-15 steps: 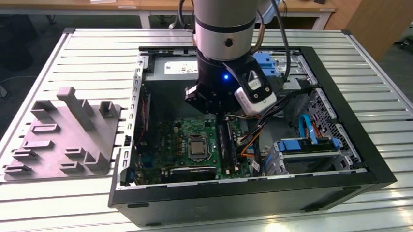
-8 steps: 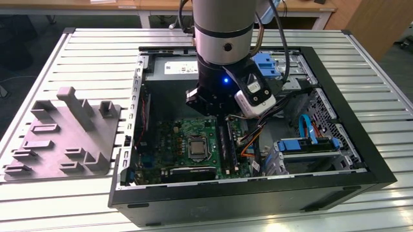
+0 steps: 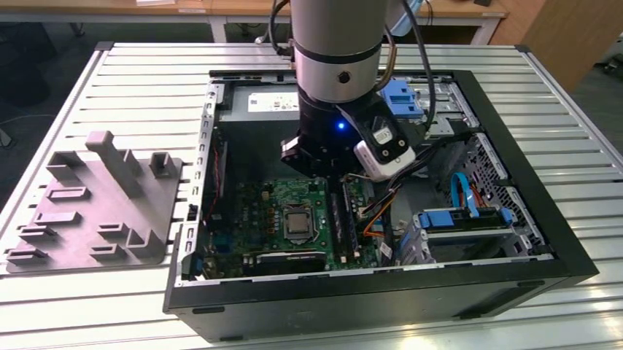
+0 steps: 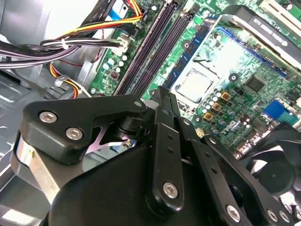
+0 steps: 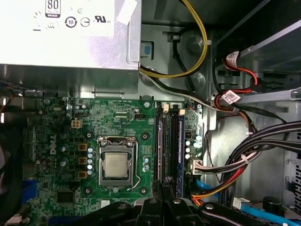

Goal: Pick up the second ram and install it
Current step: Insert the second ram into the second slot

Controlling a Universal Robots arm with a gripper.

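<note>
Okay, exterior view: the arm reaches down into the open PC case (image 3: 389, 299), which lies on a slatted metal table (image 3: 146, 80). The gripper (image 3: 336, 179) sits near the middle of the case, over the motherboard (image 3: 273, 208). From the silver processor socket (image 3: 295, 222), the gripper is at about 1 o'clock and the memory slots (image 3: 342, 222) are at 3 o'clock. The second ram (image 3: 343, 215) reads as the long dark stick standing on edge in those slots, running from the gripper toward 6 o'clock. I cannot tell which stick is the second one. In both wrist views the gripper (image 4: 163, 92) (image 5: 162, 184) hangs right over one end of the memory slots (image 5: 170, 150), beside the processor socket (image 5: 116, 165). The jaws look drawn close together, a narrow claw. I cannot tell whether they pinch the stick or just touch its edge. The grey plastic block (image 3: 93, 208) with upright tabs lies on the table at 9 o'clock from the case, well apart from the gripper. The grey power supply (image 5: 70, 52) sits at the 12 o'clock end of the case in the exterior view. Bundled cables (image 5: 254, 150) run beside the board, on the far side of the slots from the socket. A black fan (image 4: 277, 174) shows past the socket in the second wrist view.
</note>
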